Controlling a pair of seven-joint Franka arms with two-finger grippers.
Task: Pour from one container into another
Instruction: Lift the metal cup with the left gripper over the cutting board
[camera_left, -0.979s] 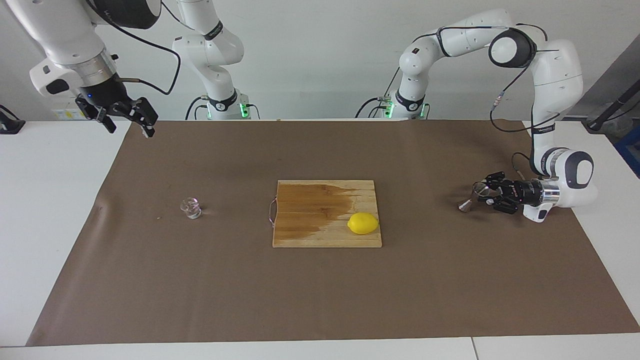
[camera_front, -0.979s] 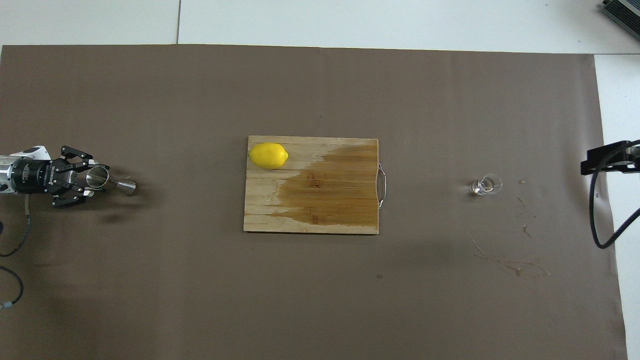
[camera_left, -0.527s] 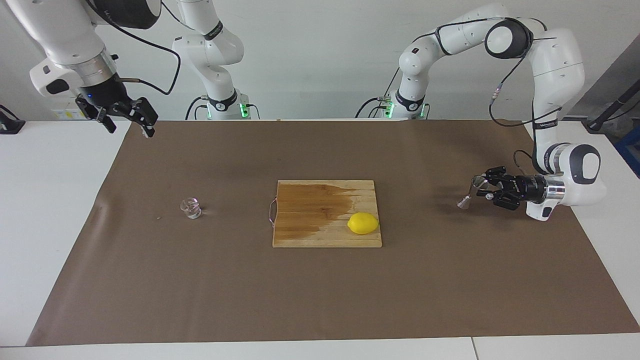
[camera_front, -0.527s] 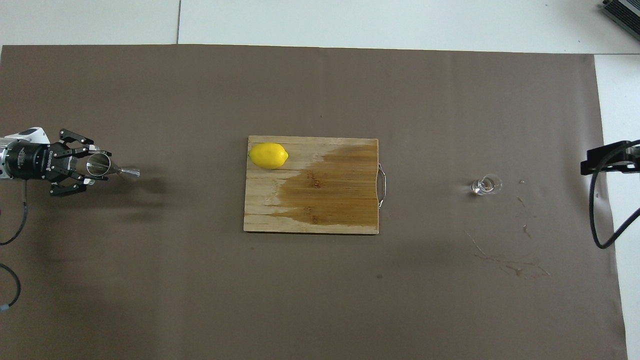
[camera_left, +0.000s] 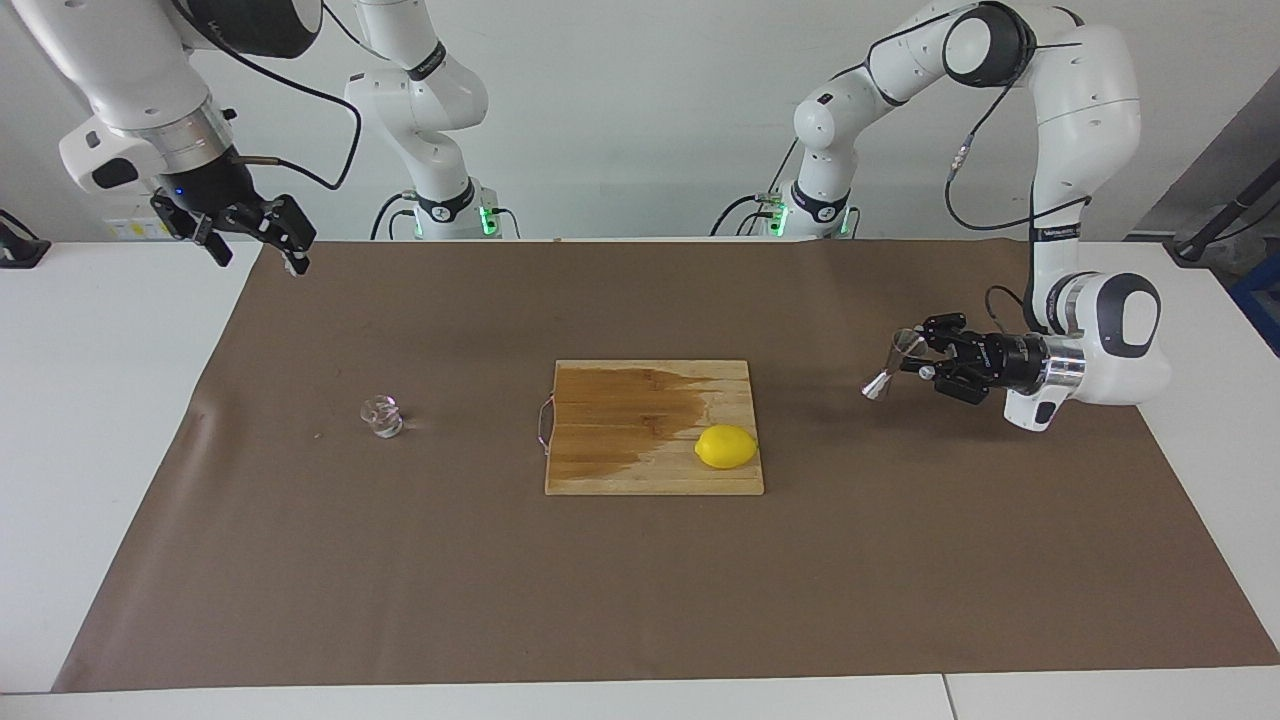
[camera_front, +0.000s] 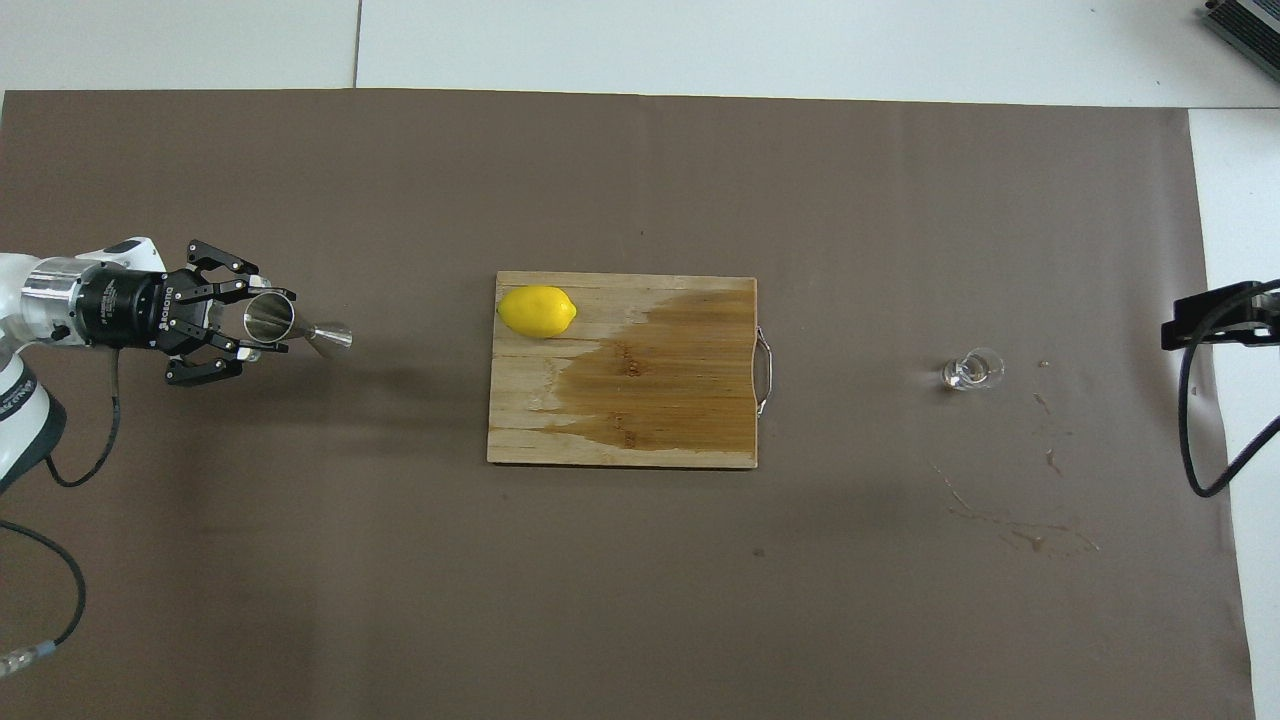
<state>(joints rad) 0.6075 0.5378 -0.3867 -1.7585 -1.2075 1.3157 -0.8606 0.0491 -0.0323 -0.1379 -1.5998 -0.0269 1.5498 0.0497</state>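
The silver jigger hangs tilted in the air over the brown mat, at the left arm's end of the table. My left gripper is shut on its upper cone, and the smaller cone points down toward the cutting board. The tiny clear glass cup stands upright on the mat toward the right arm's end. My right gripper is open and holds nothing, waiting high over the mat's edge at that end.
A wooden cutting board with a dark wet patch lies mid-table. A yellow lemon sits on its corner toward the left arm's end. Dried stains mark the mat near the cup.
My left gripper has lifted the jigger off the mat and carried it toward the cutting board. The right arm and the glass cup have not moved.
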